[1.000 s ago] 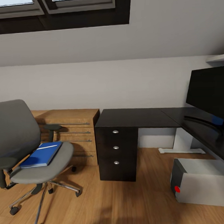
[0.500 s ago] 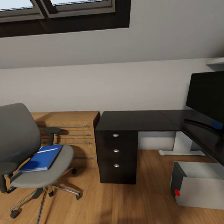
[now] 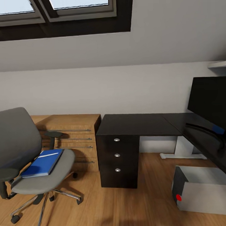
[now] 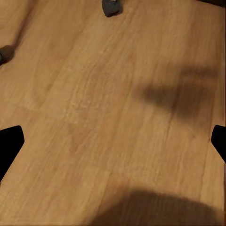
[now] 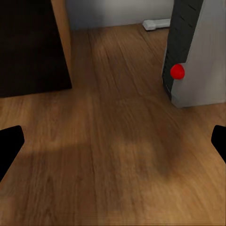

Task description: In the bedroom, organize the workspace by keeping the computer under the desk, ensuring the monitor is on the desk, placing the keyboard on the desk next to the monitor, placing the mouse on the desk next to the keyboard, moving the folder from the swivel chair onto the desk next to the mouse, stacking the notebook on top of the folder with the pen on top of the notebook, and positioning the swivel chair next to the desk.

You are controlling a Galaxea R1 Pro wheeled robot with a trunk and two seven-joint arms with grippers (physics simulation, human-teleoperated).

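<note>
Folder (image 3: pixel 42 162): the blue folder is seen lying flat on the seat of the swivel chair (image 3: pixel 19 153), with a thin white strip across its upper face. The chair stands on the wood floor (image 3: pixel 107 208) beside a low light-wood cabinet (image 3: pixel 73 134), with the desk (image 3: pixel 136 124) next along; the drawer unit (image 3: pixel 117 155) sits under the desk's near end. The monitor (image 3: pixel 211 102) is already on the desk's far wing, and the computer (image 3: pixel 202 194) rests on the floor below it. In both wrist views the fingertips sit at the opposite edges with bare floor between, so the left gripper (image 4: pixel 113 141) and right gripper (image 5: pixel 113 141) are judged spread apart and empty. For a clean pickup, the base should be brought closer to the chair first and the folder approached from its free edge. Compared with one second ago, everything sits lower in the head view and more skylight is shown, so the camera has tilted up; nothing has been moved.
</note>
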